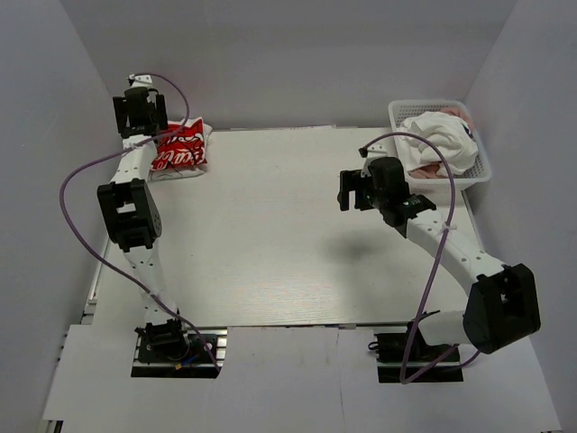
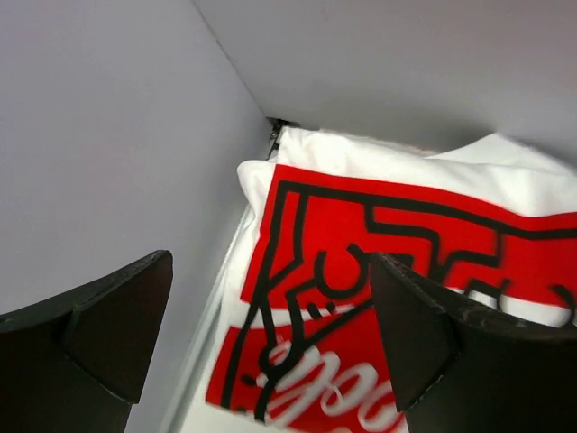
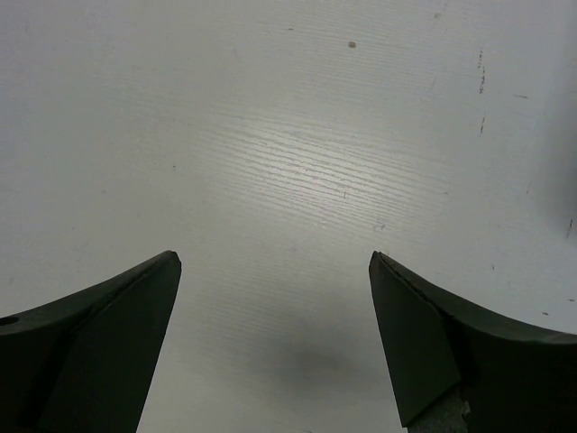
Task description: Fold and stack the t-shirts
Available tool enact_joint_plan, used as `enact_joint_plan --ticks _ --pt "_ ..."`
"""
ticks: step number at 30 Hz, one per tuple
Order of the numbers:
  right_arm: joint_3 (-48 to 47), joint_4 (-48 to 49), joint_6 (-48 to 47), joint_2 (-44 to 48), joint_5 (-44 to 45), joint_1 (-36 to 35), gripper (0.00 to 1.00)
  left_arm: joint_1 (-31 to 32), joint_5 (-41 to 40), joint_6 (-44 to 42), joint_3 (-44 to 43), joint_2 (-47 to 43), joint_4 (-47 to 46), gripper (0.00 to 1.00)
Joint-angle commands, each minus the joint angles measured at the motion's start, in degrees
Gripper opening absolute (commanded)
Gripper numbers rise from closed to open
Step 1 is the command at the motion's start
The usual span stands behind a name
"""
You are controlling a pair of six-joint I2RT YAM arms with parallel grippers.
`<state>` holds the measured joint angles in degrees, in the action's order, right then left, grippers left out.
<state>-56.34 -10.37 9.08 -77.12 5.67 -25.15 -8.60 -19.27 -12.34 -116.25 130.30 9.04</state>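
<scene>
Red-print t-shirt [image 2: 406, 203] — beyond parted left fingers [image 2: 104, 329]

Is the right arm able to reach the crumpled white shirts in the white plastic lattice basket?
Probably yes: right gripper open over bare table; shirts lie in the open-topped basket beside it, nothing between.

You have a red-print t-shirt [image 1: 183, 149] folded at the tabletop's [image 1: 288, 244] far-left corner; white t-shirts [image 1: 442, 137] lie crumpled in the basket [image 1: 398, 114].

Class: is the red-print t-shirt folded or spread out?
Folded: the red-print t-shirt is a compact rectangle, its edges doubled over.
</scene>
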Motion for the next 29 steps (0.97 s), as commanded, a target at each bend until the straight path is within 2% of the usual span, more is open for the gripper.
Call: enact_joint_plan --ticks 1,3,5,7,9,11,12,13,14,15,16,17,18,21,25,29 --pt "1.22 0.79 1.2 3.46 -1.01 -0.17 0.91 1.48 4.64 8.01 4.43 -11.88 1.06 1.0" --pt "2.45 1.75 1.55 6.7 -0.66 0.01 0.91 1.48 7.57 11.36 5.76 -15.41 2.82 1.0" --pt "5.34 2.9 2.17 9.43 -0.92 0.18 0.91 1.48 8.98 14.88 12.24 -22.76 1.61 1.0" --pt "8.68 4.3 3.57 12.25 -1.88 0.1 0.91 2.0 12.39 18.3 23.74 -29.28 -0.94 1.0" --pt "9.93 5.8 4.19 15.49 -4.08 0.19 0.91 2.88 13.73 21.37 35.4 -39.82 -4.37 1.0" --pt "12.3 5.72 5.85 17.08 -4.44 0.27 0.91 4.81 17.05 29.95 41.77 -46.42 -0.54 1.0" --pt "12.74 5.54 7.51 17.53 -4.62 0.27 0.91 5.43 18.81 33.75 49.2 -49.76 1.49 1.0" --pt "13.7 5.19 9.01 18.32 -4.7 0.19 0.91 6.22 26.05 36.92 55.1 -57.62 0.81 1.0" --pt "14.32 4.05 9.63 19.02 -5.14 0.1 0.91 8.23 33.78 42.08 69.34 -66.4 -8.42 1.0" --pt "14.32 3.52 10.68 19.03 -5.06 0.1 0.91 9.38 33.86 45.0 76.27 -66.49 -13.9 1.0" --pt "15.37 3.25 11.13 19.9 -7.14 0.18 0.91 10.44 39.95 47.73 82.0 -70.15 -18.48 1.0" --pt "15.81 2.99 11.83 20.08 -8.56 0.1 0.91 12.36 40.01 51.41 85.97 -75.49 -20.18 1.0" --pt "16.34 2.73 12.45 20.34 -9.01 0.27 0.91 12.99 41.05 51.45 89.06 -77.2 -17.94 1.0" --pt "19.33 3.77 14.82 21.57 -11.12 0.19 0.91 14.4 36.6 46.98 84.45 -82.29 0.02 1.0" --pt "25.38 5.36 17.98 24.65 -14.19 0.27 0.91 14.4 36.67 46.35 83.9 -93.01 4.93 1.0" --pt "29.44 8.26 19.22 30.87 -14.9 0.1 0.91 14.4 31.22 46.08 82.85 -98.82 10.74 1.0"
